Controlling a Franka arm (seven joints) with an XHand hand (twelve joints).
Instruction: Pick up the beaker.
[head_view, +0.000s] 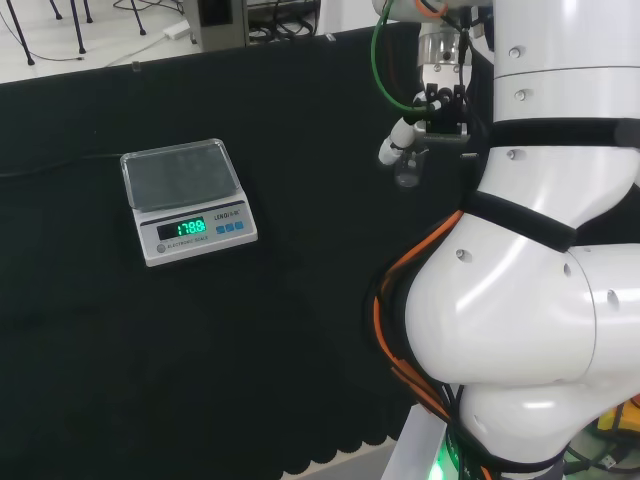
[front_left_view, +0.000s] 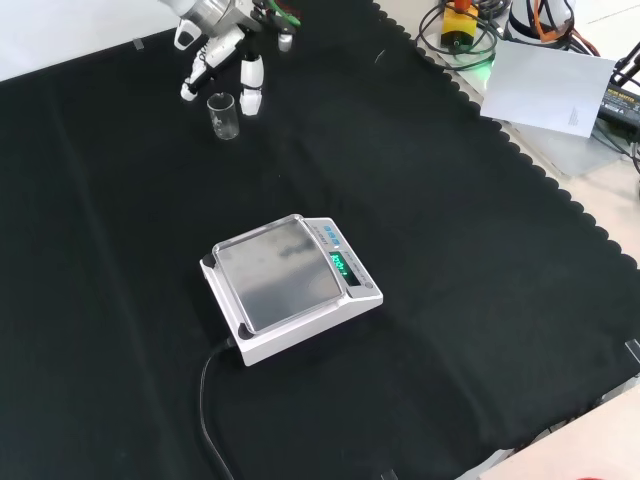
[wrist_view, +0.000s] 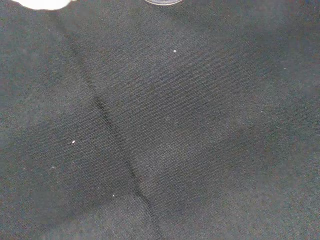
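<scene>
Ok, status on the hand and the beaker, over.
Hand open, fingers spread just behind the beaker, no grasp yet. Beaker upright on the cloth. Scale well clear of it.

A black cloth with a scalloped edge covers the bench. Past its far edge in the head view lies a pale floor with dark chair legs and cables. In the front view, a white sheet and cables lie at upper right.
</scene>
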